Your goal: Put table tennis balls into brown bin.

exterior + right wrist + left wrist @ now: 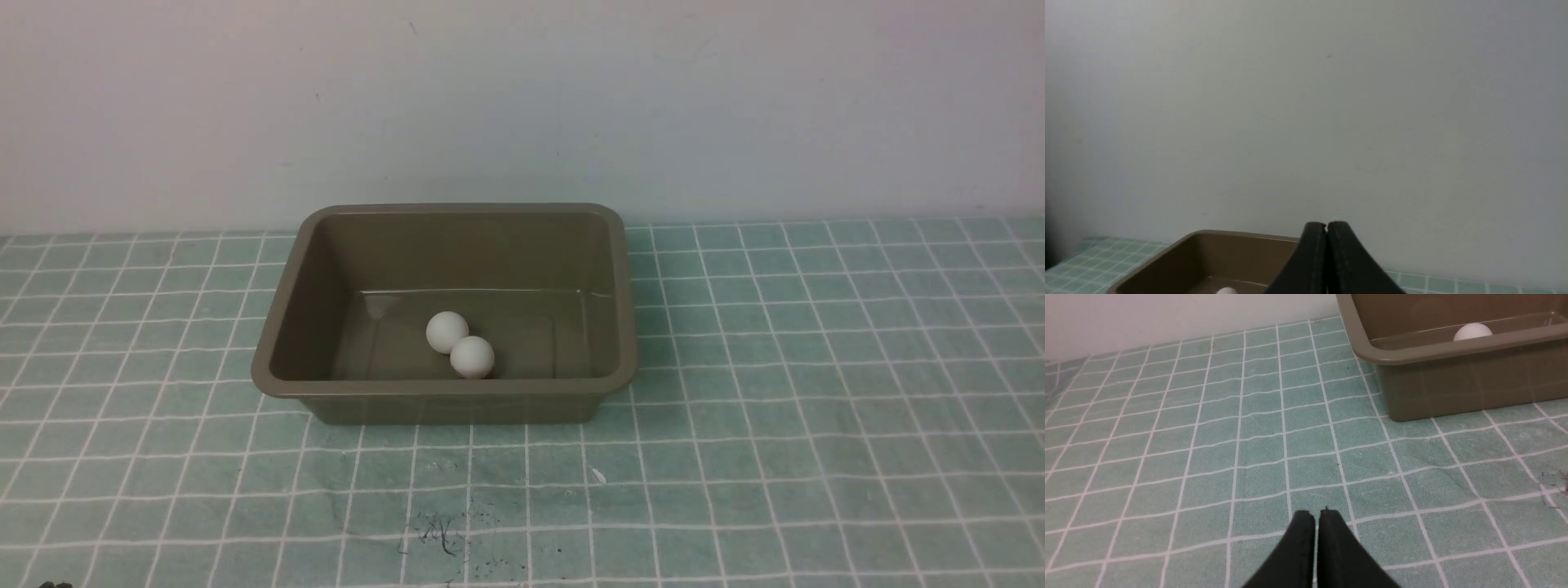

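Note:
Two white table tennis balls (447, 331) (472, 357) lie side by side, touching, on the glossy floor of the brown bin (445, 389), toward its near wall. From the left wrist view the bin (1453, 351) shows with one ball (1473, 331) peeking over its rim; my left gripper (1317, 514) is shut and empty, low over the cloth well short of the bin. In the right wrist view my right gripper (1326, 225) is shut and empty, raised and facing the wall, with the bin (1200, 241) and a sliver of ball (1226, 290) below. Neither gripper appears in the front view.
A green checked cloth (816, 367) covers the table. A pale wall (522, 98) stands right behind the bin. Dark scribble marks (437, 532) stain the cloth near the front edge.

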Controlling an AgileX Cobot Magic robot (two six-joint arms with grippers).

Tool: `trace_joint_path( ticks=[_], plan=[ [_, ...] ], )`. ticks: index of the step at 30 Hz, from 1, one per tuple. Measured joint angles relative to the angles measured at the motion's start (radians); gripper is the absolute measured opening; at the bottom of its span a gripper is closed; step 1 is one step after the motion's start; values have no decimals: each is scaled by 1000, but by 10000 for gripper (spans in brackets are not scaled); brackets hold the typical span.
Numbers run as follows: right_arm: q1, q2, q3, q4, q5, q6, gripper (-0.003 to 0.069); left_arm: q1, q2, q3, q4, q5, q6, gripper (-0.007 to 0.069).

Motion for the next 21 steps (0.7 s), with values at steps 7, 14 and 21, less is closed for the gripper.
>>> trace_joint_path(
  ticks=[7, 14, 21],
  plan=[
    [-1, 0, 85, 234, -108, -288, -14, 0, 0, 0, 0, 0, 0, -5],
    [-245, 0, 281, 236, -115, -315, -14, 0, 0, 0, 0, 0, 0, -5],
    [-476, 2, 458, 233, -89, -316, -14, 1, 0, 0, 0, -1, 0, -5]
  ],
)
